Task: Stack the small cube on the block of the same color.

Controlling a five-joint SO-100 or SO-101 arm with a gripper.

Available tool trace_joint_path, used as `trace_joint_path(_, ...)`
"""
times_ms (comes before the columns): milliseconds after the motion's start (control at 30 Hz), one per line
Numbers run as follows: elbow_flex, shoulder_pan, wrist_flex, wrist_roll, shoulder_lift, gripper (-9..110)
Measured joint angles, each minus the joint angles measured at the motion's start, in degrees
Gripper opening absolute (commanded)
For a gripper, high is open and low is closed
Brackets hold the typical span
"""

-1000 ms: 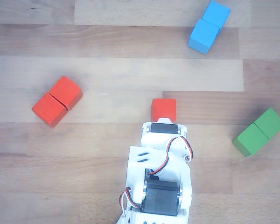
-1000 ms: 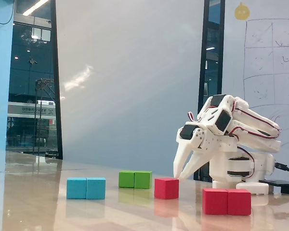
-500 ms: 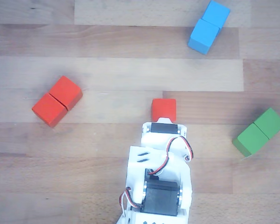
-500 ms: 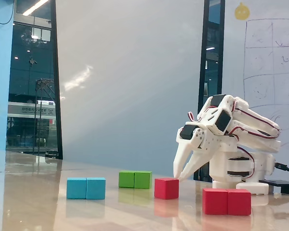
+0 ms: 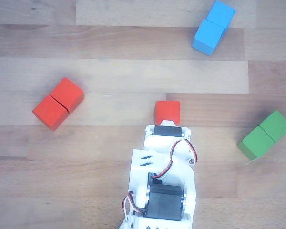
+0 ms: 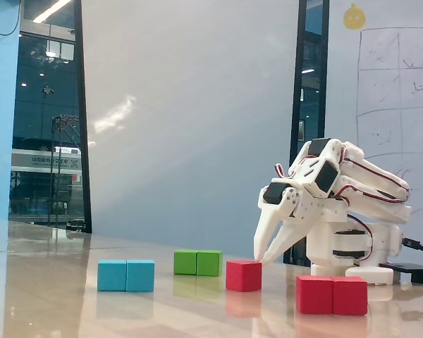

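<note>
The small red cube [image 5: 167,111] sits on the wooden table just ahead of my gripper [image 5: 168,121]. In the fixed view the cube [image 6: 243,274] rests flat, and my gripper [image 6: 262,259] points down with its tips at the cube's upper right edge. The fingers [image 6: 258,255] stand nearly together with nothing between them. In the other view the wrist housing hides most of the jaws. The red two-cube block [image 5: 58,103] lies well to the left in the other view. In the fixed view the block [image 6: 332,294] lies nearest the camera, right of the cube.
A blue double block [image 5: 213,27] lies at the far right and a green double block [image 5: 265,135] at the right edge. In the fixed view the blue block [image 6: 126,274] is at the left and the green block [image 6: 197,262] behind. The arm base [image 6: 352,246] stands at the right.
</note>
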Motion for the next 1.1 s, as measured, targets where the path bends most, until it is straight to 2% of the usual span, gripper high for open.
trace_joint_path(700, -0.53, 0.0, 0.0, 0.0, 0.0, 0)
trace_joint_path(867, -10.02, 0.0, 0.62, -0.26, -5.8, 0)
trace_joint_path(1100, -32.43, 0.0, 0.7, -0.26, -26.72, 0)
